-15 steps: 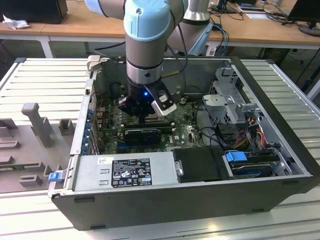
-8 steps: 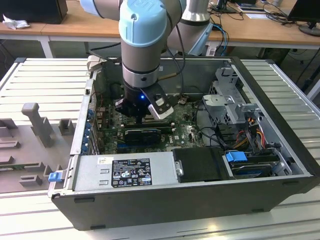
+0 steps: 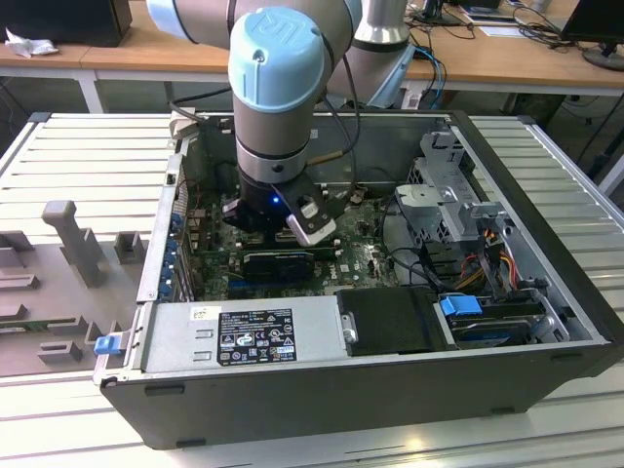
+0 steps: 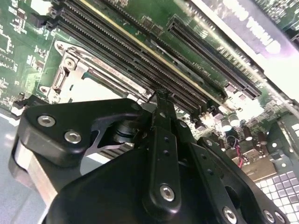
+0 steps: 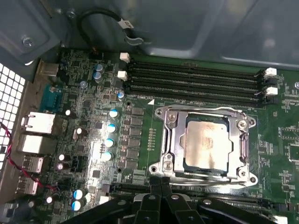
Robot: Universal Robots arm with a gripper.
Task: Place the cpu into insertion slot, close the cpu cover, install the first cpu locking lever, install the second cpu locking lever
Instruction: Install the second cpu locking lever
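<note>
The cpu, a pale square chip, lies in the insertion slot on the green motherboard. The cpu cover, a silver frame, lies flat around it with the chip showing through its cut-out. A thin metal lever runs along the cover's edge beside the memory slots; I cannot tell whether it is latched. My gripper hovers just off the socket's edge on a side where memory slots lie, its black fingers shut together with nothing between them. In the second wrist view the gripper points toward the socket corner. In the exterior view the gripper reaches down into the open computer case.
Long black memory slots lie beside the socket. Blue-topped capacitors and rear ports stand on another side. A black cable loops at the case wall. The power supply and drive cage crowd the case.
</note>
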